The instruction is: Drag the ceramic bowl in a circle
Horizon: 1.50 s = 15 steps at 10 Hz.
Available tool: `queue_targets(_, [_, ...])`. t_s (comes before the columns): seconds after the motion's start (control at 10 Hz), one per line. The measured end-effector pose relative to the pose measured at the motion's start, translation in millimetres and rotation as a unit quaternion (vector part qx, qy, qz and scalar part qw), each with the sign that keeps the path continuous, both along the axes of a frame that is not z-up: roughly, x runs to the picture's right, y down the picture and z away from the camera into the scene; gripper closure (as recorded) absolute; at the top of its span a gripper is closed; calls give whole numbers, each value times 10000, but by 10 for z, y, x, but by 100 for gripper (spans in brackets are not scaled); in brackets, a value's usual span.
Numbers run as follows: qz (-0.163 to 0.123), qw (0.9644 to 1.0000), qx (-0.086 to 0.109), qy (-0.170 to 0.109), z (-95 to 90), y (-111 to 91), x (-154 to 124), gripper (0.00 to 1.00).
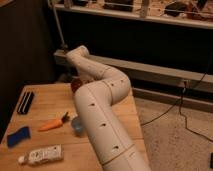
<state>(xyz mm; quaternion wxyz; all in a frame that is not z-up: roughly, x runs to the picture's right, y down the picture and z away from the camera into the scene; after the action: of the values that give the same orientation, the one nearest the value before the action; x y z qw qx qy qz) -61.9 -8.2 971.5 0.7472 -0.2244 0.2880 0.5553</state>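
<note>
The ceramic bowl [75,85] is a reddish-brown round shape on the far part of the wooden table [45,107]. Only its left edge shows from behind the arm. My white arm [100,115] rises from the lower right, bends at the elbow and reaches back to a wrist [80,54] above the bowl. The gripper hangs down from that wrist, right at the bowl. It is hidden behind the arm, so I cannot see what it touches.
On the table lie a black flat object [25,102] at the left, a carrot [52,124], a small blue cup [77,125] against the arm, a blue cloth [18,136] and a white tube [42,155]. A dark wall and low ledge [150,70] run behind.
</note>
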Motion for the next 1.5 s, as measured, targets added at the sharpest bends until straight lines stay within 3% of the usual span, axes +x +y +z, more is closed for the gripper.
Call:
queue_targets(0.2, [-339,9991,-154,-209,-223,198,40,100])
queue_targets(0.4, [-787,9947,-281,-607,-545,426,-180,100])
queue_targets(0.5, [-1019,9912,-337,-774,-683,531,-295,100])
queue_targets(0.6, [-1349,9847,-488,-993,-845,735,-480,100])
queue_targets(0.7, [-1536,9804,-539,-1113,-915,824,-603,100])
queue_targets(0.8, [-1776,9734,-645,-1293,-991,976,-801,100])
queue_targets(1.1, [-2291,9551,-740,-1727,-973,1258,-1533,100])
queue_targets(1.2, [-2379,9508,-720,-1848,-951,1286,-1757,100])
queue_targets(1.5, [-2530,9428,-534,-2101,-842,1190,-2353,100])
